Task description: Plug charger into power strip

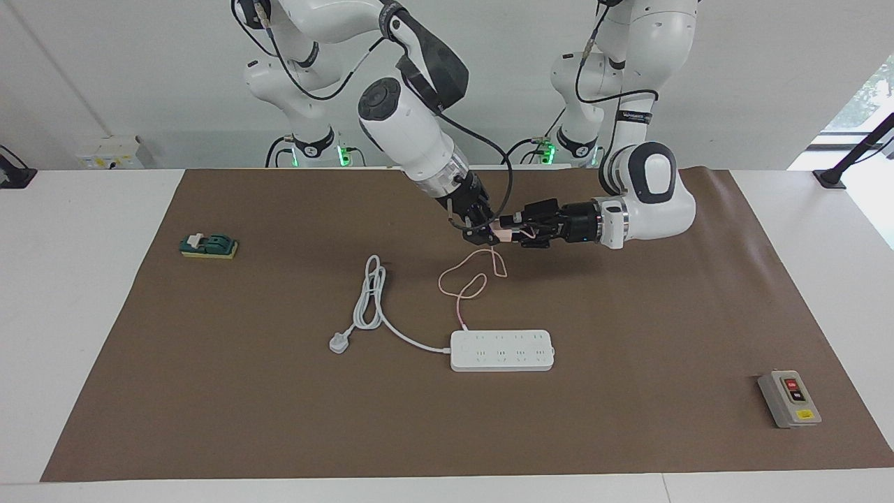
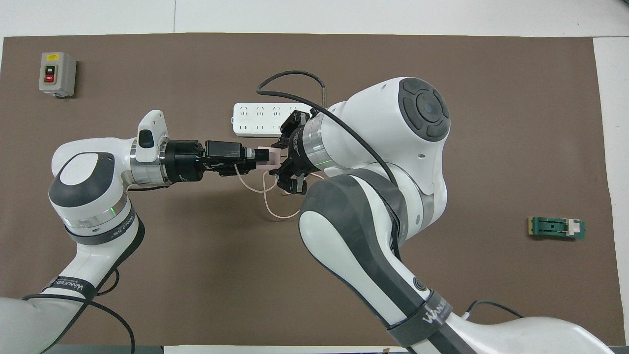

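Charger [image 1: 501, 232] pinched between the right gripper's fingers [image 1: 508, 228], the left's closing around it, airborne.

Brown mat [image 1: 279, 419] — matt, paper-like sheet, faintly rippled at one corner.
Table [image 1: 84, 314] — smooth white top.
Power strip [image 1: 502, 350] — smooth white plastic, slight sheen; cord rubbery.
Charger [image 2: 268, 157] — pale pink plastic, thin pink cable.
Switch box [image 1: 789, 399] — grey matt casing.
Arm shells [image 2: 393, 128] — glossy white plastic, with dark matt joint covers.
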{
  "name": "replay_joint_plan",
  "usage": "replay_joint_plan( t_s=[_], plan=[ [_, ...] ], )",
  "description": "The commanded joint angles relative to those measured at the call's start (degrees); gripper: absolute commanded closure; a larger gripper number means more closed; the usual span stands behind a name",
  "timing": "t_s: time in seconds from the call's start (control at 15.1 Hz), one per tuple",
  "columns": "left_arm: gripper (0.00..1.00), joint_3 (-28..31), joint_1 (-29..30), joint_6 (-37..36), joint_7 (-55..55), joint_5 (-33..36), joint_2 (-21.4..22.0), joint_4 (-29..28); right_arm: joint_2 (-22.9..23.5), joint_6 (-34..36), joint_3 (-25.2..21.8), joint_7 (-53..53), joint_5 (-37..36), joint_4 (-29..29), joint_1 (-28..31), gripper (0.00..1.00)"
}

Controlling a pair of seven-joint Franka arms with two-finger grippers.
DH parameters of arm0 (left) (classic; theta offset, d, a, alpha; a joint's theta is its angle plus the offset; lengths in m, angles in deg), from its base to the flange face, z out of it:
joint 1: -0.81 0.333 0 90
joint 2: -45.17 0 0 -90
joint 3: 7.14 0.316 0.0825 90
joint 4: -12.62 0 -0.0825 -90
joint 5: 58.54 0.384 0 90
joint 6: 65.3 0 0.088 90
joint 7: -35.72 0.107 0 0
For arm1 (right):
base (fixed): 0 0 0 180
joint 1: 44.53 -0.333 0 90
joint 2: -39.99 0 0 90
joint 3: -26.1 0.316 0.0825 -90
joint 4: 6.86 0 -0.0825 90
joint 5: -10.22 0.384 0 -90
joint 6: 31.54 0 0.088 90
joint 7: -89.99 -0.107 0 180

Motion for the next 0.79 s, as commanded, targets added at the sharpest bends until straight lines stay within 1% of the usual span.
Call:
replay_joint_plan(
  t_s=[0.0, 0.07, 0.13, 0.2, 0.4, 0.46, 0.53, 0.6, 0.66, 0.73],
  plan=[
    [0.68, 0.8, -0.9, -0.4, 1.1, 0.5, 0.2, -0.6, -1.6, -0.7, 0.1, 1.1, -0.4, 1.9, 0.2, 0.76],
    [0.76, 0.8, -0.9, -0.5, 1.2, 1.6, 0.3, -0.6, -1.6, -0.7, 0.1, 1.1, -0.5, 1.9, 0.2, 0.76],
    [0.90, 0.7, -0.9, -0.8, 1.2, 2.0, 0.3, -0.6, -1.7, -0.7, 0.1, 1.1, -0.4, 2.1, 0.2, 0.76],
    [0.98, 0.7, -0.9, -0.6, 1.3, 2.0, 0.2, -0.6, -1.7, -0.7, 0.1, 1.1, -0.5, 2.3, 0.2, 0.76],
    [1.00, 0.6, -0.9, 0.3, 1.3, 2.0, 0.1, -0.3, -1.7, -0.7, 0.1, 1.1, -0.4, 2.3, 0.2, 0.76],
    [1.00, 0.7, -0.9, 0.2, 1.3, 2.0, 0.1, -0.1, -1.7, -0.7, 0.1, 1.1, -0.4, 2.3, 0.2, 0.74],
    [1.00, 0.7, -0.8, 0.3, 1.2, 2.0, 0.1, 0.2, -1.7, -0.7, 0.1, 1.0, -0.4, 2.3, 0.2, 0.60],
    [1.00, 0.8, -0.2, 0.4, 0.3, 2.1, 0.1, 1.2, -1.7, -0.7, 0.1, 1.0, -0.4, 2.3, 0.3, 0.34],
    [1.00, 0.9, 0.1, 0.3, -0.8, 2.2, 0.0, 1.9, -1.7, -0.6, 0.1, 0.9, -0.4, 2.2, 0.3, 0.15],
    [1.00, 1.0, 0.4, 0.2, -2.9, 3.5, 0.0, 2.0, -1.7, -0.4, 0.1, 1.0, -0.4, 2.0, 0.3, 0.00]
  ],
)
